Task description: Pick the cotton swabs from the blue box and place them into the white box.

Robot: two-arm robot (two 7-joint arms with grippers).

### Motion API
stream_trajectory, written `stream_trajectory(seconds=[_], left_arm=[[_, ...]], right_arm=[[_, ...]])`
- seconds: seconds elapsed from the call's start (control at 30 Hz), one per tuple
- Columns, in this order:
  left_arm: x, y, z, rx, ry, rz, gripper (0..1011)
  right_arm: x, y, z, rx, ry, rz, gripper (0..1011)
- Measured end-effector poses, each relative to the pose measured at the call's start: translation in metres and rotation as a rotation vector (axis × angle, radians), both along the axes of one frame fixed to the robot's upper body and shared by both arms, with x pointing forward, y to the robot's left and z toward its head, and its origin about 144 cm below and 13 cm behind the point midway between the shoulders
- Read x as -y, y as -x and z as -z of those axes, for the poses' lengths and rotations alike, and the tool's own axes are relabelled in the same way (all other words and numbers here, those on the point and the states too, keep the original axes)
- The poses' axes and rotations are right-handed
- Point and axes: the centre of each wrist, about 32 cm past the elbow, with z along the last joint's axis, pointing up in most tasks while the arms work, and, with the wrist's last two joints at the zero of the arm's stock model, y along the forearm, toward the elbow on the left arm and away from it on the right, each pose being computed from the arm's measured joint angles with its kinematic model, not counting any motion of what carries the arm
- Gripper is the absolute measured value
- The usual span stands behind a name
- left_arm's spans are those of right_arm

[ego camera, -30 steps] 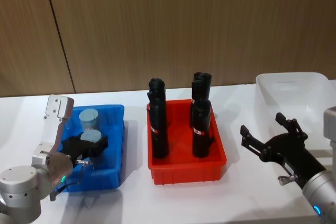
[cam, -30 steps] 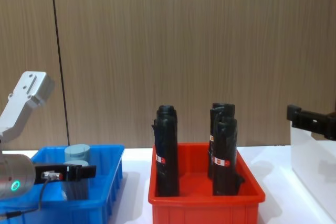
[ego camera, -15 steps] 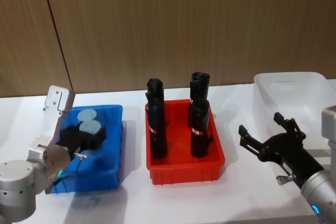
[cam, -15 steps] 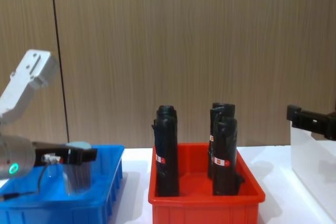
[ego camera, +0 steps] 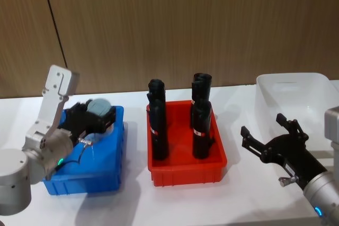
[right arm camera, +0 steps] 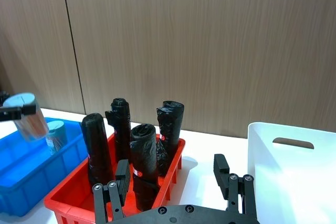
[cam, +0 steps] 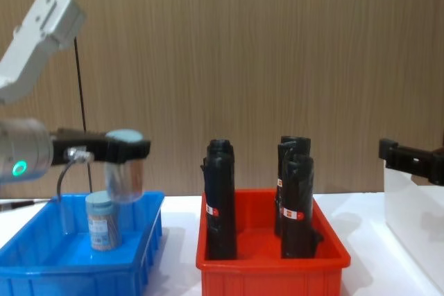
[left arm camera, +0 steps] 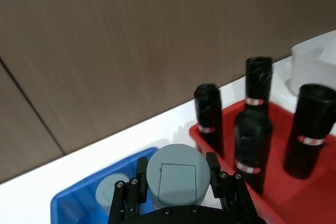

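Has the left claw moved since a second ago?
Yes, upward: in the chest view the left claw, gripping a cotton swab jar, has risen from inside the blue box to above its rim.

Two jars of cotton swabs (cam: 102, 221) and four black rolls (ego camera: 159, 130). Three containers: blue box (cam: 132, 270) left, red bin (ego camera: 186, 176) middle, white box (ego camera: 313, 98) right.

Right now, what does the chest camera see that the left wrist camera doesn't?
Chest view: the side of the held cotton swabs jar, hanging above the blue box, plus the right gripper at the right edge. Left wrist view: that jar's lid from above, with the left gripper and its fingers on both sides. Both: the second jar in the blue box, black rolls in the red bin, and the white box.
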Motion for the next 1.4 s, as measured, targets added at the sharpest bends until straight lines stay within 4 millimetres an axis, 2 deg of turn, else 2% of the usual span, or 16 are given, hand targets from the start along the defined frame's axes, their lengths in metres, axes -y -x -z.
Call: stream_trajectory(seconds=[0.37, 0.73, 1.07, 1.4], left_arm=[[0.015, 0.009, -0.027, 0.077, 0.053, 0.142, 671], [0.036, 0.008, -0.047, 0.123, 0.118, 0.304, 671], [0.058, -0.004, -0.060, 0.133, 0.170, 0.461, 671], [0.079, -0.026, -0.071, 0.111, 0.213, 0.607, 671]], right_arm=[[0.000, 0.000, 0.000, 0.000, 0.000, 0.000, 1002], [0.000, 0.000, 0.000, 0.000, 0.000, 0.000, 1002], [0.000, 0.000, 0.000, 0.000, 0.000, 0.000, 1002], [0.000, 0.000, 0.000, 0.000, 0.000, 0.000, 1002]])
